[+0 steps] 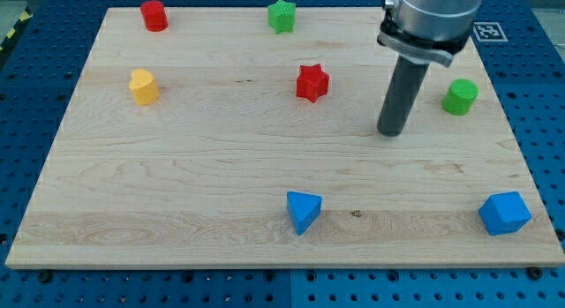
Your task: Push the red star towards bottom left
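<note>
Item under handling: red star (312,82), lying on the wooden surface (203,184) toward the view's left of my tip (390,132) and a little toward the view's top, apart from it, no contact. End effector: plain dark rod, nothing to open or close, holding nothing; my tip rests on bare board between the red star and the green cylinder (460,96), which stands toward the view's right of it. Recommended handling: to send the star toward the bottom left, my tip would best travel up and around to the star's top-right side first, then press diagonally through its centre; a push from the present position would likely drive it mostly leftward. Star points may make it spin off line, so a centred contact seems wise. Other stock: green star (281,16) up and left, near the top edge; red cylinder (154,15) and yellow block (143,86) far left; blue triangular block (303,211) down and left; blue block (504,213) down and right. Obstructions: none apparent on the diagonal toward the bottom left; the blue triangular block lies to one side of it.
</note>
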